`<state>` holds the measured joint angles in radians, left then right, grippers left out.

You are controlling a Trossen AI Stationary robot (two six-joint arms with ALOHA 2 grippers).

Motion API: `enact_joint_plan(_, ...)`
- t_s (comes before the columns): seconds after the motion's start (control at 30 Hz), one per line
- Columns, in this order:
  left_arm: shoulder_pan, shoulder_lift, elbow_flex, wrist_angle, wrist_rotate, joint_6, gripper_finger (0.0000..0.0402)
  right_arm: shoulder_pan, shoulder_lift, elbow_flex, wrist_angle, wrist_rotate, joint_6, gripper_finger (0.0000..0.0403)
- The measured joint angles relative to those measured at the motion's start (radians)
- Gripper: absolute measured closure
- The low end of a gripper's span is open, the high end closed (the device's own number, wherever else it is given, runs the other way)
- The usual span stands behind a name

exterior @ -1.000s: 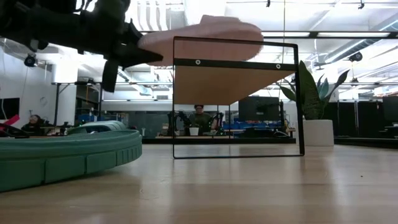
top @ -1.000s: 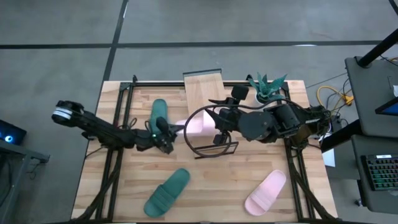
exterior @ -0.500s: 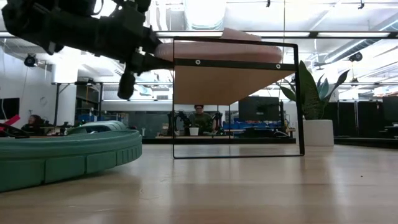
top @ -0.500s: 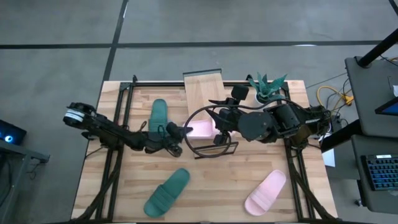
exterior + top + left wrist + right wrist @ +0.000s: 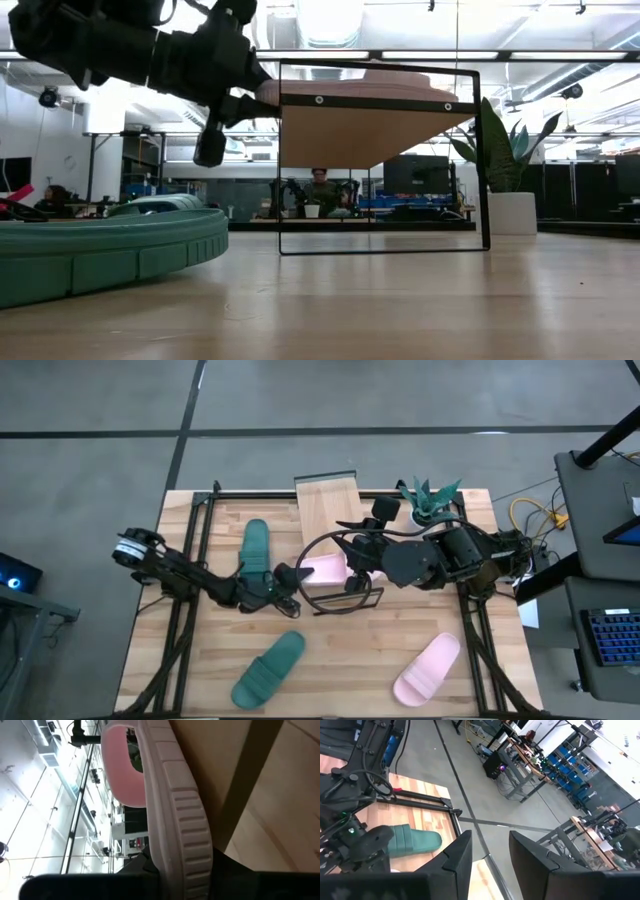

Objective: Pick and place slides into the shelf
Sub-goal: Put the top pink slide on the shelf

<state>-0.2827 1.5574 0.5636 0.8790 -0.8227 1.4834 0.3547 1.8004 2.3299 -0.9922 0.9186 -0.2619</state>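
- Progress judged as early: pale pink rubber slide sandal (image 5: 326, 569) arriving on the light-wood plank shelf on black wire frame (image 5: 327, 506), not yet released.
- Left gripper (image 5: 290, 574) clamping that sandal's near end at the shelf's left edge.
- Sandal lying flat, long axis crossing the shelf, far end pointing away from the left gripper.
- Remaining off the shelf: two dark teal-green slide sandals (image 5: 256, 543) (image 5: 269, 668) left of and in front of the shelf, second pale pink slide sandal (image 5: 427, 669) in front.
- Right gripper (image 5: 487, 852) part open, idling over the shelf.

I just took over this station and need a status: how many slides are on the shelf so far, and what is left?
None is fully placed yet. The left pincer grips a pink slide and holds it on the shelf top at its near end. Left on the table: a green slide behind the left arm, another green slide and a second pink slide near the front. The right pincer hangs open above the shelf, empty.
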Motion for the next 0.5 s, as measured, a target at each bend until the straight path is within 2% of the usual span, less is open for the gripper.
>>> enact_joint_plan(0.27,-0.037,-0.016,0.000,-0.008,-0.011,-0.001,0.0358,0.000,0.000,0.000,0.000,0.000,-0.002,0.0289)
enact_joint_plan(0.5,-0.071,-0.016,0.000,-0.008,-0.099,-0.006,0.0358,0.000,0.000,0.000,0.000,0.000,-0.004,0.0288)
